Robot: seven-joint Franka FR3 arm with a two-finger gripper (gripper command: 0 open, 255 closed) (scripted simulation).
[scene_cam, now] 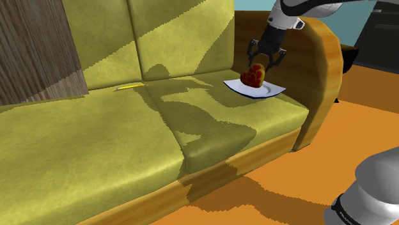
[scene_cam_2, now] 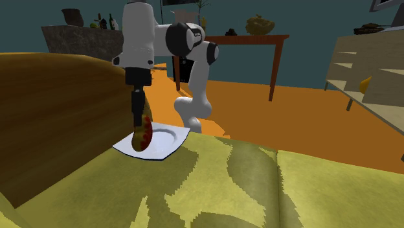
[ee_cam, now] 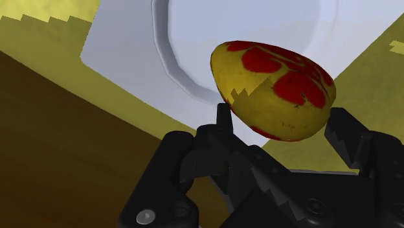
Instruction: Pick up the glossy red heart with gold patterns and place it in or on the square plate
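Observation:
The heart (scene_cam: 254, 76) is red with gold patches, and my gripper (scene_cam: 259, 64) is open around it. It stands over the white square plate (scene_cam: 272, 91), which lies on the sofa seat beside the wooden armrest. In the second exterior view the heart (scene_cam_2: 142, 135) stands on edge under the gripper (scene_cam_2: 138, 123), at or just above the plate (scene_cam_2: 167, 146); I cannot tell if they touch. In the wrist view the fingers (ee_cam: 223, 118) stand open on either side of the heart (ee_cam: 275, 84), with the plate's raised rim (ee_cam: 165, 58) behind it.
The olive-yellow sofa (scene_cam: 96, 147) has a tall backrest and a curved wooden armrest (scene_cam: 324, 77) close beside the plate. A yellow pencil (scene_cam: 130, 86) lies at the back of the seat. A wooden table (scene_cam_2: 249, 40) stands on the orange floor behind the arm.

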